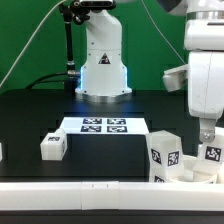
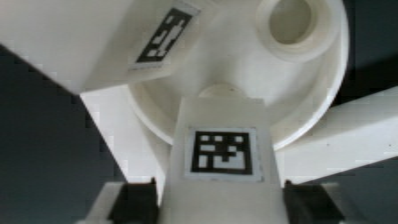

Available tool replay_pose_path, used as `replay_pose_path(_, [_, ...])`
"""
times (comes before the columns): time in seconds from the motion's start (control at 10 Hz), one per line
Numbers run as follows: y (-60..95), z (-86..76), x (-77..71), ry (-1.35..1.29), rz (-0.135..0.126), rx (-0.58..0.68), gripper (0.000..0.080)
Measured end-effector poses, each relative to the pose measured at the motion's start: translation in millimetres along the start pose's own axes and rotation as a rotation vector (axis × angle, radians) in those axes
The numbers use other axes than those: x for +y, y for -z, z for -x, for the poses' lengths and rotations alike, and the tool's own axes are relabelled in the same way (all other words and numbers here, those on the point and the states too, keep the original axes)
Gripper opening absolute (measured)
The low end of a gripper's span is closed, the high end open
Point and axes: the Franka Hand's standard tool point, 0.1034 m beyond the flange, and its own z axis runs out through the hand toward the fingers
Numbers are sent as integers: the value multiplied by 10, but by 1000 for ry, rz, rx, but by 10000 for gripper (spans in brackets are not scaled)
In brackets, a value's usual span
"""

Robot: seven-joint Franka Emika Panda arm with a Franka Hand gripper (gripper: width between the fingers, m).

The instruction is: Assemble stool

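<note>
Hand (image 1: 207, 138) clamps leg (image 2: 222, 125) upright, long axis vertical, over seat (image 2: 317, 75).

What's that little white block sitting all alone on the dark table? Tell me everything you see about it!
It is a stool leg: a small, chunky white piece that looks like plastic, with a black-and-white square tag on each of two faces. It rests on the black table, toward the exterior view's left, close to a corner of the marker board. Nothing holds it.
</note>
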Motion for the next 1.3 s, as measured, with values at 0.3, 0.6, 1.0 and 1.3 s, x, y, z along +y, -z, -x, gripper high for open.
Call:
replay_pose_path(0.3, [1, 0, 1, -68, 0, 0, 340])
replay_pose_path(0.6, [-3, -19, 7, -450, 8, 20, 340])
replay_pose_path(1.0, [-2, -47, 14, -818, 15, 38, 340])
replay_pose_path(1.3, [-12, -20, 16, -1094, 13, 78, 340])
